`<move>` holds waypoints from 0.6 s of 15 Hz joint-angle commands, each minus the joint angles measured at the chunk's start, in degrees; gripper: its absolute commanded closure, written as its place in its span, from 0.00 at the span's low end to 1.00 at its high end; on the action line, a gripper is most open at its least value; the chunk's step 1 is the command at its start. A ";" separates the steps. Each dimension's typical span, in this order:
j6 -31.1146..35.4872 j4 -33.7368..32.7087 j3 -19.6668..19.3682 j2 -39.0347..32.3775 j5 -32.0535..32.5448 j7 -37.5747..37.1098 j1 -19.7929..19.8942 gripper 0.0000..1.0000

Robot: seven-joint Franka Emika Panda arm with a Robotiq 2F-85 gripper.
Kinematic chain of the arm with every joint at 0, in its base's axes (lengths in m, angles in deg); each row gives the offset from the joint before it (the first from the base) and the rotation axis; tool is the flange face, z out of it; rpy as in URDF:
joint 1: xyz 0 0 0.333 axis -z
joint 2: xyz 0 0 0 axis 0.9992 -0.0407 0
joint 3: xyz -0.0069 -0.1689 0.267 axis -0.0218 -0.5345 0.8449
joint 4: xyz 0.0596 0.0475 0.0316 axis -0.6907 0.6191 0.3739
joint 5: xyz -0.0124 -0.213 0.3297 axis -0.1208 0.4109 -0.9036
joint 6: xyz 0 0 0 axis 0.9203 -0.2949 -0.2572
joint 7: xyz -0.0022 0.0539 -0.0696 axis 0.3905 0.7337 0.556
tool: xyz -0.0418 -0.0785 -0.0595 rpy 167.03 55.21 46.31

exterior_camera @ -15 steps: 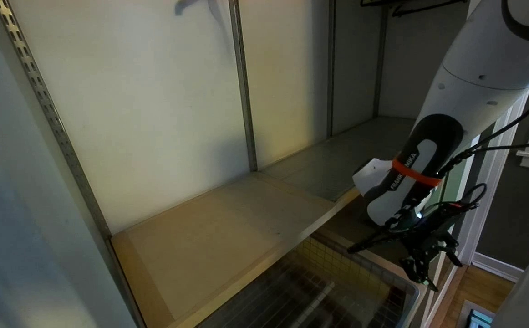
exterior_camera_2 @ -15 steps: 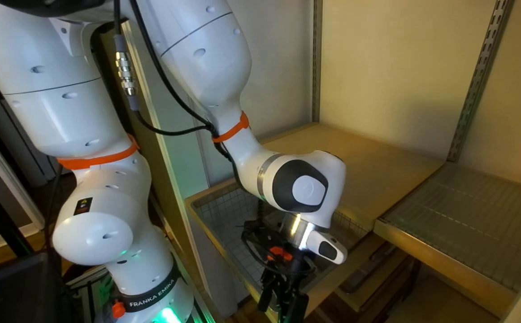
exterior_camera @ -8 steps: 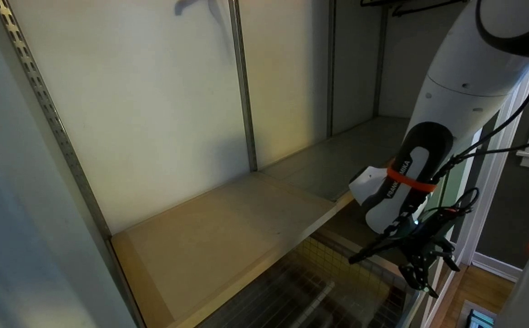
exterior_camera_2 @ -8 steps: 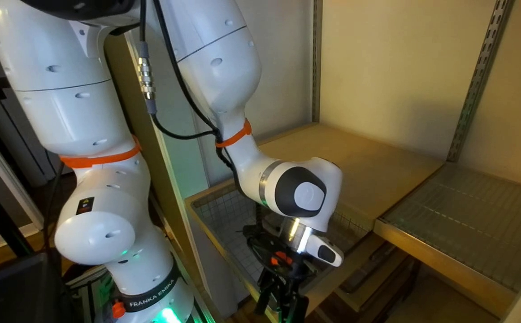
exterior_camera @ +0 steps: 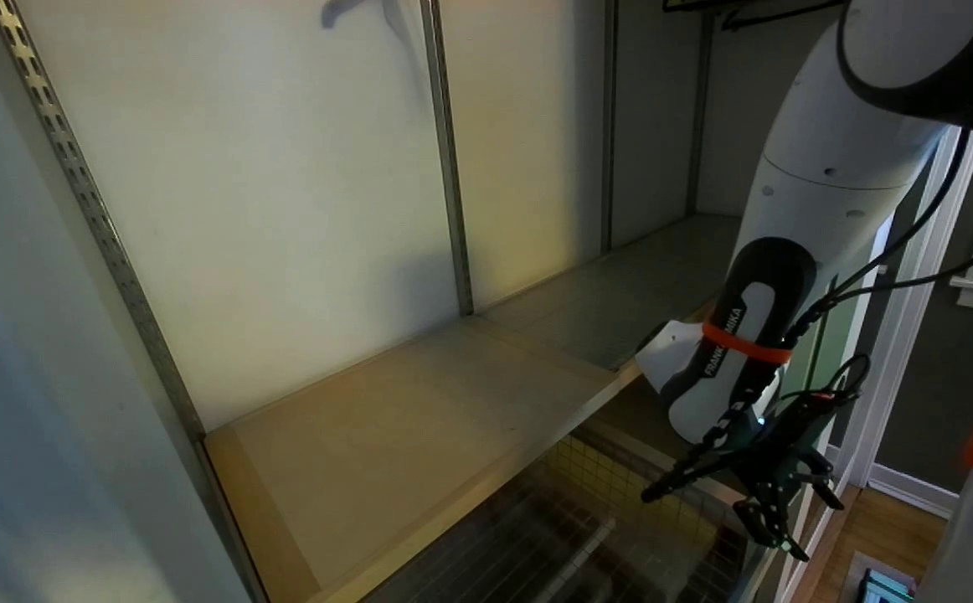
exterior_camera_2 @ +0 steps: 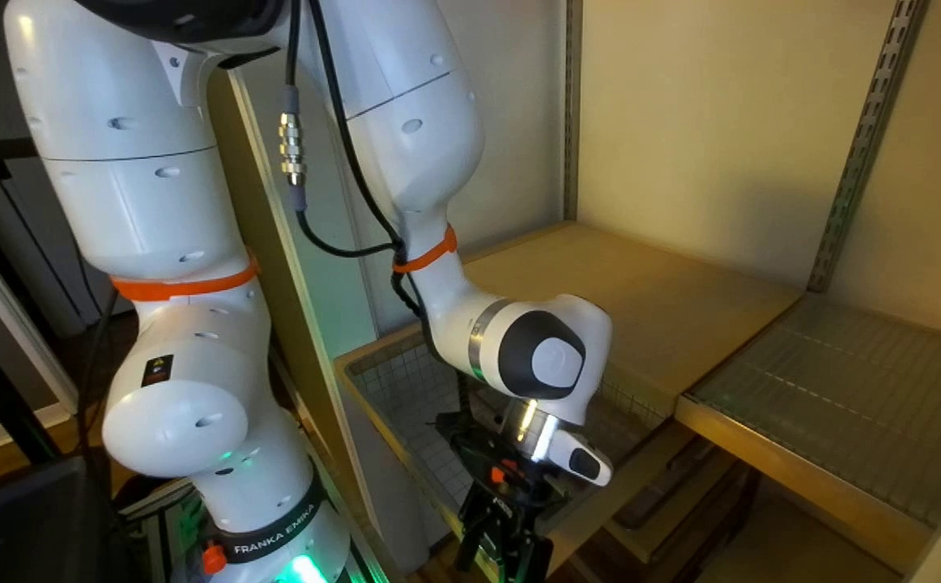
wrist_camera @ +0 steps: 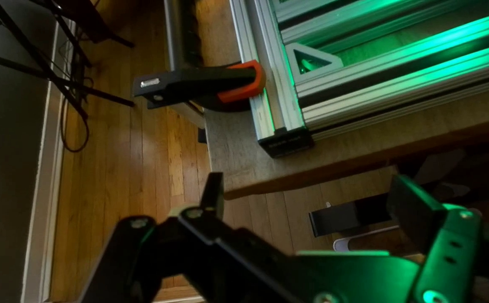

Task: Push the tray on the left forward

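The tray is a wire-mesh basket with a wooden rim, below the shelf. Its rim [exterior_camera_2: 381, 418] shows at the left of the closet in an exterior view, and its mesh wall [exterior_camera: 599, 469] shows in an exterior view. My gripper [exterior_camera_2: 504, 559] hangs pointing down in front of the tray's front rim and hides part of it. In an exterior view my gripper [exterior_camera: 815, 529] is beside the basket's near right corner. Contact with the rim cannot be told. In the wrist view my gripper [wrist_camera: 312, 198] has its fingers wide apart with nothing between them; the tray is out of view there.
A wooden shelf board [exterior_camera_2: 640, 275] lies above and behind the tray, with a glass-like shelf [exterior_camera_2: 843, 397] to its right. A side panel [exterior_camera_2: 317, 283] stands left of the tray. An orange clamp [wrist_camera: 244, 82] holds the metal base frame [wrist_camera: 269, 71] on a table corner.
The arm has leaned over, and the wrist and gripper have shifted slightly down in both exterior views. The gripper stays open. The tray has not visibly moved.
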 commanded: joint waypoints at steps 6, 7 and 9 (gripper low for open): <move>15.68 -0.08 -1.36 -4.93 -0.36 2.99 0.02 0.00; 18.45 -0.07 -1.55 -5.42 -1.03 3.77 0.18 0.00; 24.65 0.04 -1.80 -6.60 -3.34 6.24 0.60 0.00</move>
